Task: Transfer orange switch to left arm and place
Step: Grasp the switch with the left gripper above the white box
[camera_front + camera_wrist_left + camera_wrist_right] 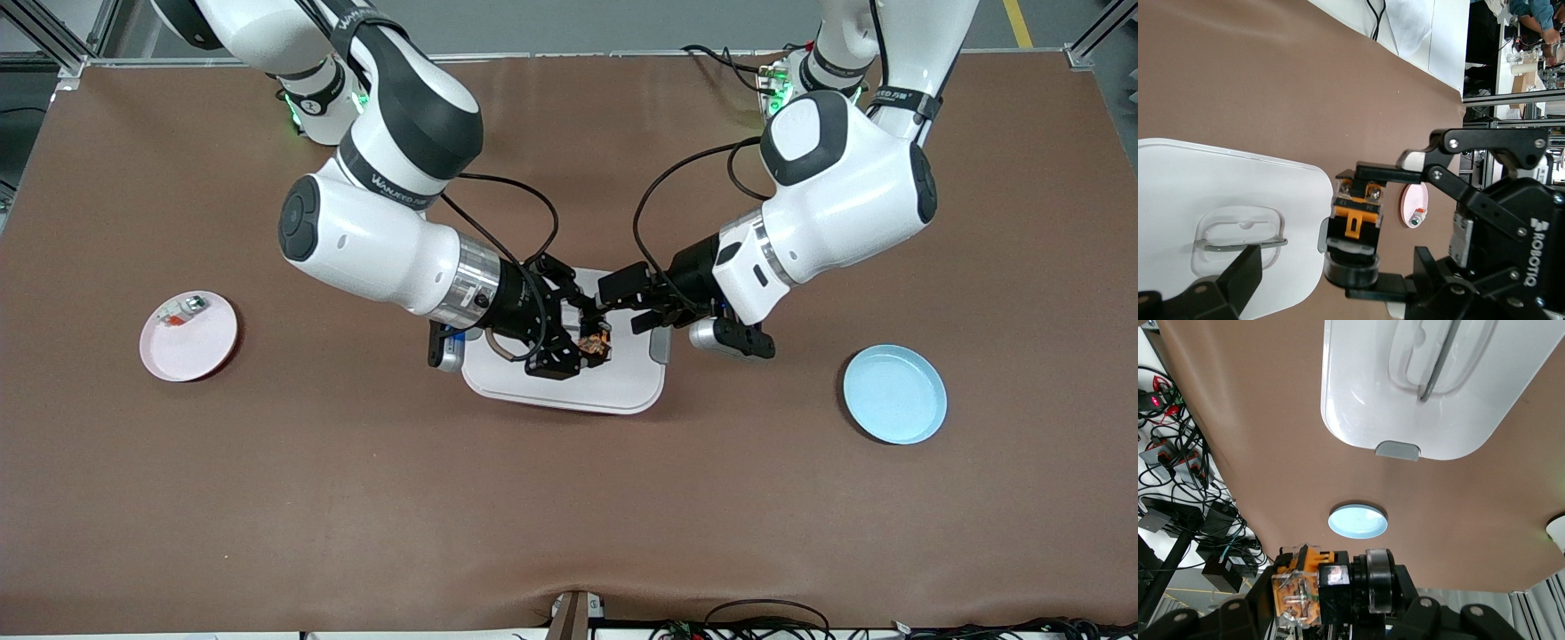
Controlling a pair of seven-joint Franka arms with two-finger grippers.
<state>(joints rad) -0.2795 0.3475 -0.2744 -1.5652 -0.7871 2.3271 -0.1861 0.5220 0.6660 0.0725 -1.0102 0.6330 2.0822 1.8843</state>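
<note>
The orange switch is a small black block with orange parts and a round dark end. My right gripper is shut on it and holds it in the air over the white box. The right wrist view shows the switch clamped between the right fingers. My left gripper is open and also over the box, close against the right gripper. In the left wrist view the switch sits between the right gripper's two fingers, and the left gripper has its open fingers on either side of the round end, apart from it.
A pink plate holding a whitish small part lies toward the right arm's end of the table. A blue plate lies toward the left arm's end. The box has a grey latch and a recessed lid handle.
</note>
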